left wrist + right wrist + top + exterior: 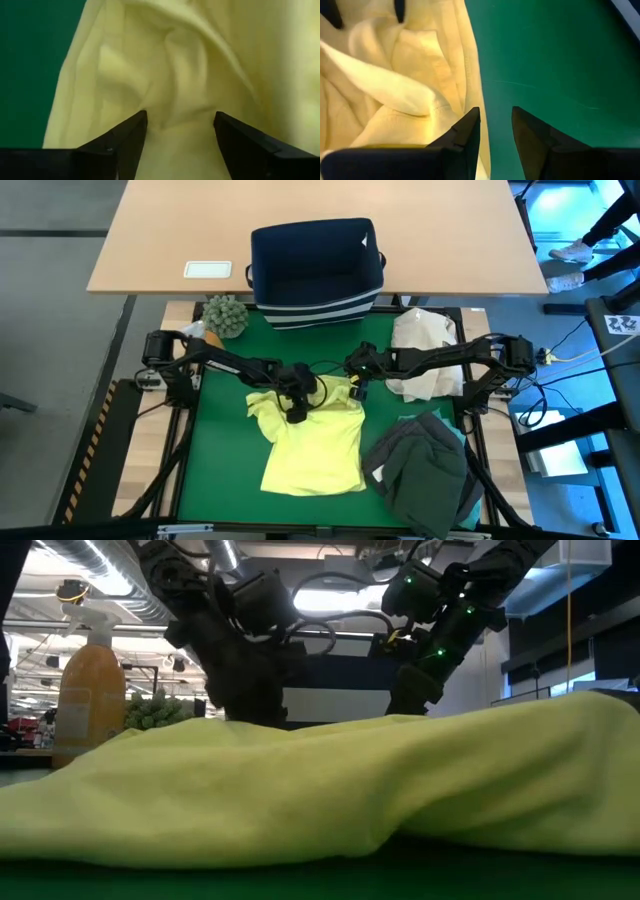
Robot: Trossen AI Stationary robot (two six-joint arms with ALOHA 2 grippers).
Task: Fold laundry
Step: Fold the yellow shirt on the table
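Even overhead light on the table; low view's foreground shirt [330,790] blurred.

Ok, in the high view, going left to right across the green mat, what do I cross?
Yellow-green shirt with the left tool on its upper edge → right tool at the shirt's upper right corner → dark garment pile at the lower right, cream cloth bundle above it.

A green table mat [215,450] carries the yellow-green shirt [310,445], dark garments [425,470] and cream bundle [420,350].
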